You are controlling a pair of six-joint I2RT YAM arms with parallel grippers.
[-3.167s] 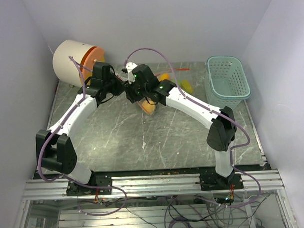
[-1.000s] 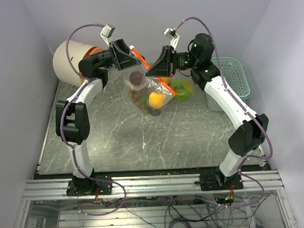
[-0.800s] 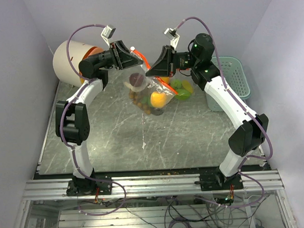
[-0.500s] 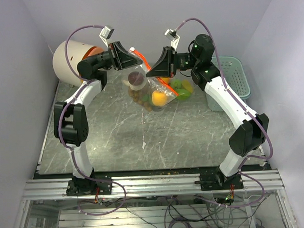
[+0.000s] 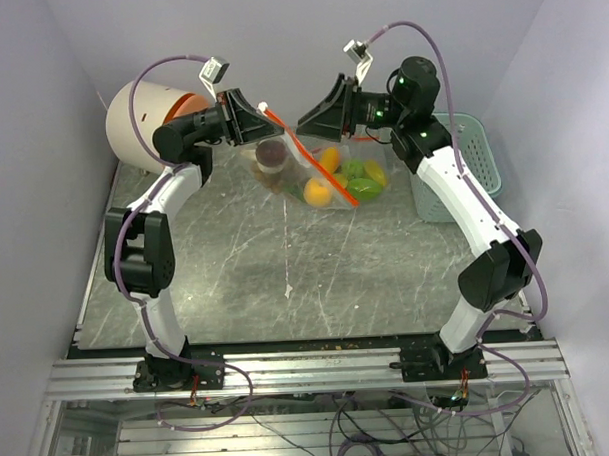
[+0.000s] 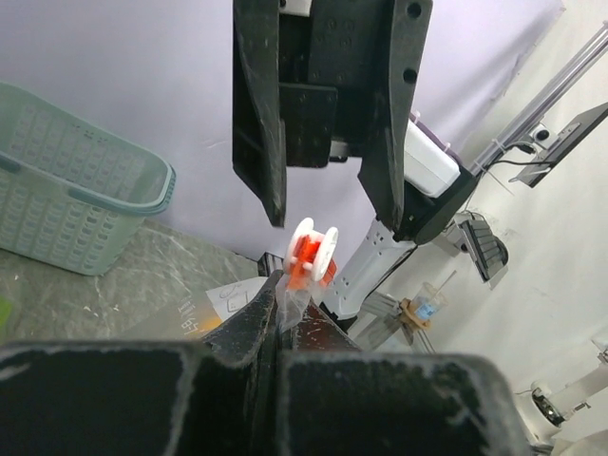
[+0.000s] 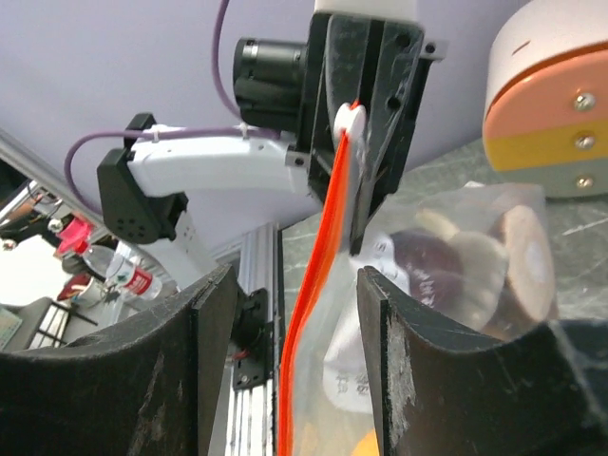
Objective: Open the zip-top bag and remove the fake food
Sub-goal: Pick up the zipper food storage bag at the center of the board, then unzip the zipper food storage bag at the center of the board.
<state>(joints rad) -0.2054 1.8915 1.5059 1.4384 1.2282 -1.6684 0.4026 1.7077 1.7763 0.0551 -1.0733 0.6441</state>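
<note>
The zip-top bag point(image 5: 313, 178) hangs by one corner from my left gripper point(image 5: 253, 118), whose fingers are shut on the clear plastic just under the white-and-orange slider point(image 6: 313, 251). Its red zip strip point(image 5: 317, 162) slants down to the right. The fake food shows through the plastic: an orange ball point(image 5: 318, 192), green pieces point(image 5: 363, 186), brown mushroom lumps point(image 5: 273, 154). My right gripper point(image 5: 311, 116) faces the left one, open. The strip point(image 7: 318, 313) runs just beyond its fingertips. In the left wrist view my left gripper point(image 6: 278, 302) is shut, with the right gripper point(image 6: 332, 214) above it.
A pale teal basket point(image 5: 457, 163) stands at the back right, by the right arm. A white cylinder with an orange face point(image 5: 146, 123) lies at the back left behind the left arm. The grey table point(image 5: 286, 279) stretches toward the arm bases.
My right gripper has opened, let go of the bag and drawn back to the right. My left gripper is still shut on the bag's corner.
</note>
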